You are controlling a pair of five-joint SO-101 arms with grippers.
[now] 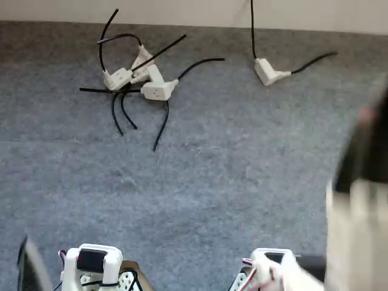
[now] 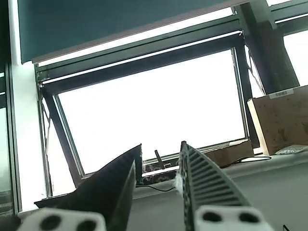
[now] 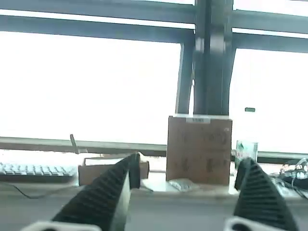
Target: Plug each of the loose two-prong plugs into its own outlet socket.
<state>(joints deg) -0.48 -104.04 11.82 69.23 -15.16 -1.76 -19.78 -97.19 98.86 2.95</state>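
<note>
White plugs and sockets on black cords: a tangled cluster (image 1: 142,82) upper left, perhaps three pieces, and one lone piece (image 1: 270,71) upper right, all on grey carpet (image 1: 230,182); left gripper (image 2: 161,145) fingers narrowly apart, right gripper (image 3: 190,159) fingers spread wide, both facing bright windows (image 2: 154,106).

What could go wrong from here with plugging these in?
The white pieces lie piled with black cords crossing them, so lifting one may drag its neighbours. The lone plug sits well apart from that pile, so it likely needs a long carry. Both wrist views face the windows, so neither helps aiming yet.
</note>
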